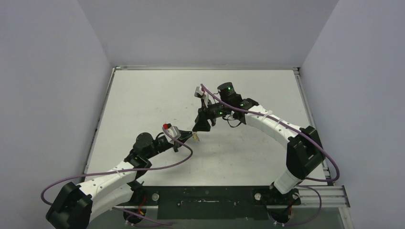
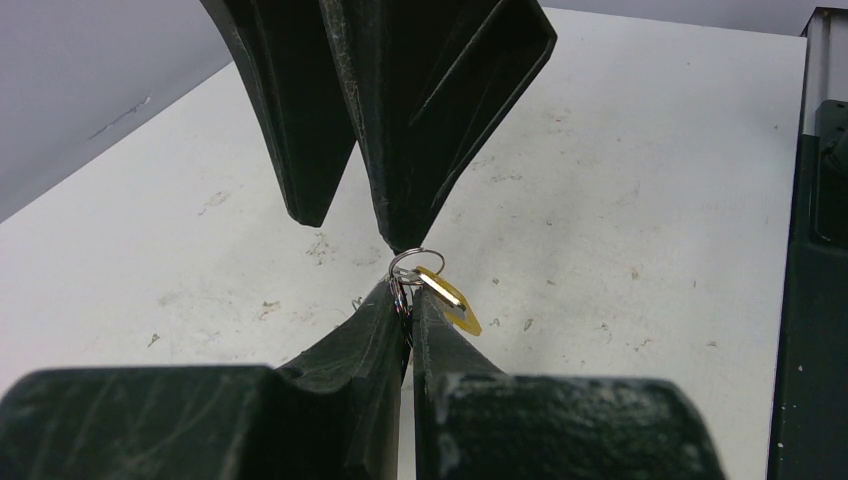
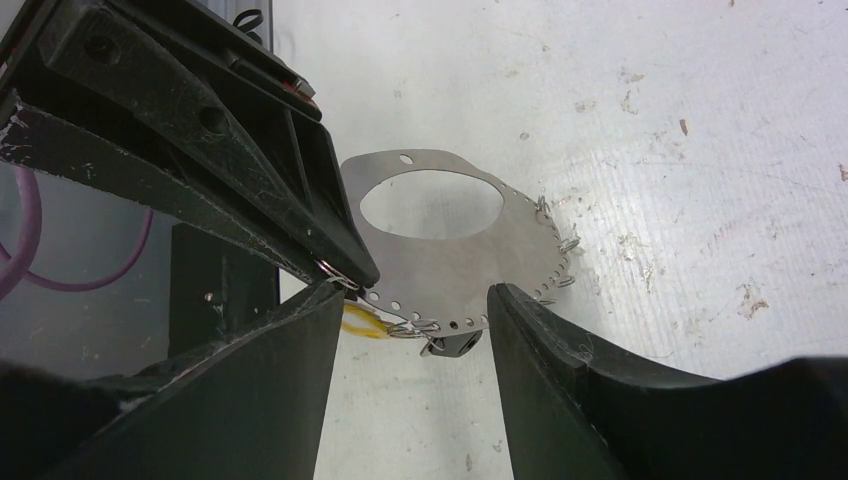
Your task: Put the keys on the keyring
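The keyring (image 3: pixel 450 270) is a flat silvery plate with an oval hole, small holes along its rim and small rings in some of them. My left gripper (image 2: pixel 405 290) is shut on its edge, holding it above the table. A yellow-headed key (image 2: pixel 452 298) hangs from a small ring (image 2: pixel 416 262) at the left gripper's tips; it also shows as the yellow key (image 3: pixel 364 322). A dark-headed key (image 3: pixel 452 346) hangs at the plate's lower edge. My right gripper (image 3: pixel 415 292) is open, its fingers either side of that lower edge and both keys. From above, the right gripper (image 1: pixel 202 125) meets the left gripper (image 1: pixel 187 135).
Purple cables (image 1: pixel 157 167) loop from both arms over the white table (image 1: pixel 143 95). A metal rail (image 1: pixel 305 109) runs along the right edge and a dark base plate (image 1: pixel 210 202) along the near edge. Grey walls enclose the other sides.
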### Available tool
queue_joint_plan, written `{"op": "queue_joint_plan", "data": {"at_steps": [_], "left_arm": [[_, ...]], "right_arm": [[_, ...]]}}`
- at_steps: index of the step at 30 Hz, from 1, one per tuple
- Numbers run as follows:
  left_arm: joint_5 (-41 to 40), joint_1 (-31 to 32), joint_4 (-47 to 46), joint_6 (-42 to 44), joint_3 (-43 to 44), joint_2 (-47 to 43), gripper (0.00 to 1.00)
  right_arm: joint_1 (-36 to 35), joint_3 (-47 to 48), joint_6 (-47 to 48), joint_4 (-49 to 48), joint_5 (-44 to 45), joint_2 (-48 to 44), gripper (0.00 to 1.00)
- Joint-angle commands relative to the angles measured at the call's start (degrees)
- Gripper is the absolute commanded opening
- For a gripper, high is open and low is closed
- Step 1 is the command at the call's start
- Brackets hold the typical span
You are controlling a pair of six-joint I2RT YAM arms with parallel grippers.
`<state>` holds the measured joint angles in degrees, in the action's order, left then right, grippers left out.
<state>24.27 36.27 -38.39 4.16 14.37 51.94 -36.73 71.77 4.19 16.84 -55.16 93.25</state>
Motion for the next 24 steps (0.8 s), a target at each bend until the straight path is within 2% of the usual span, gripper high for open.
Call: {"op": "queue_joint_plan", "data": {"at_steps": [1,17,24], "left_arm": [[0.58,-0.26,-4.09,0.83,-0.13,-1.23,0.0],[0.57,-0.26,-3.78,0.68,-0.48,-1.93,0.0],[0.54,-0.26,-3.92,0.67,-0.48,-1.82,0.0]], "right_arm": [[-0.37,1.14,0.14,-1.55,-1.45,-2.8,0.56],[-4.11,1.75,-0.78,-1.82,0.76,-5.16,0.58],[-8.87,3.75,3.66,5.17,10.09,-3.86,0.59]]}}
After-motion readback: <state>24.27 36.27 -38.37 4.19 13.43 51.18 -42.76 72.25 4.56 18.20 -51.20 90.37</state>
